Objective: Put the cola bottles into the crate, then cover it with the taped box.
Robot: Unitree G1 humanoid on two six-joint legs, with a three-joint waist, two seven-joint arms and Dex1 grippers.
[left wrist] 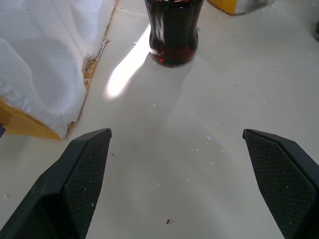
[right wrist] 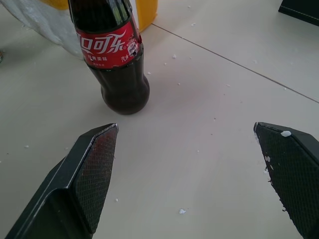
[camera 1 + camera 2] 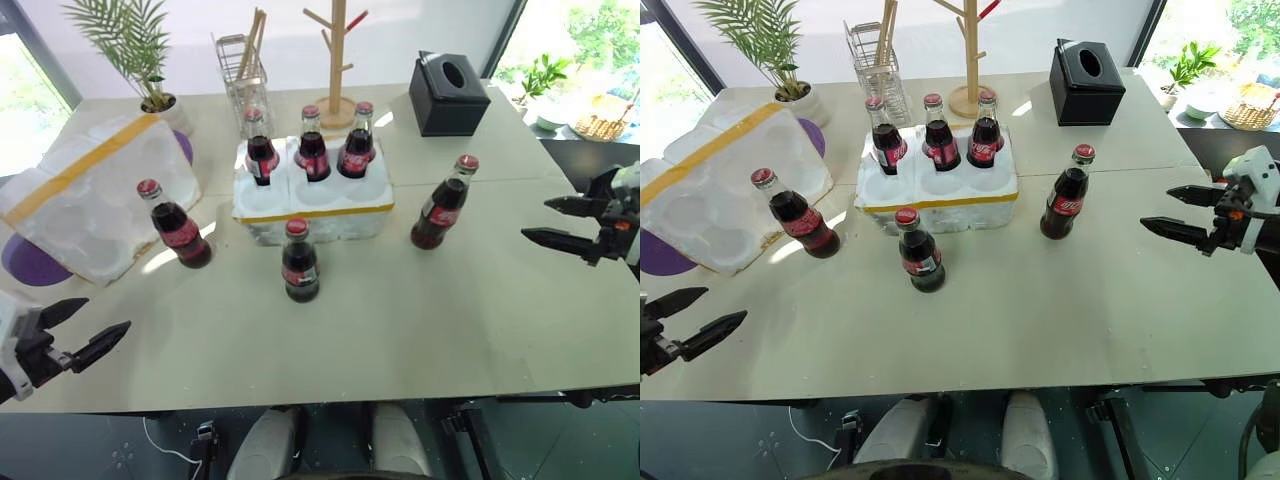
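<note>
Three bottles (image 3: 311, 145) stood in the back wells of the crate (image 3: 312, 212) at mid-counter (image 3: 420, 320). Three more stood loose: one left (image 3: 176, 227) beside the tilted box (image 3: 90, 195), one in front (image 3: 299, 261), one right (image 3: 444, 204). Both tools, left (image 3: 88, 330) and right (image 3: 558, 222), hung empty with fingers spread wide.

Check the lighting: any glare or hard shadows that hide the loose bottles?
Left eye view: a sunlit patch on the table beside the left bottle, all three loose bottles readable. Left wrist view: a bright streak runs to that bottle's base. Right wrist view: even light, label sharp.
</note>
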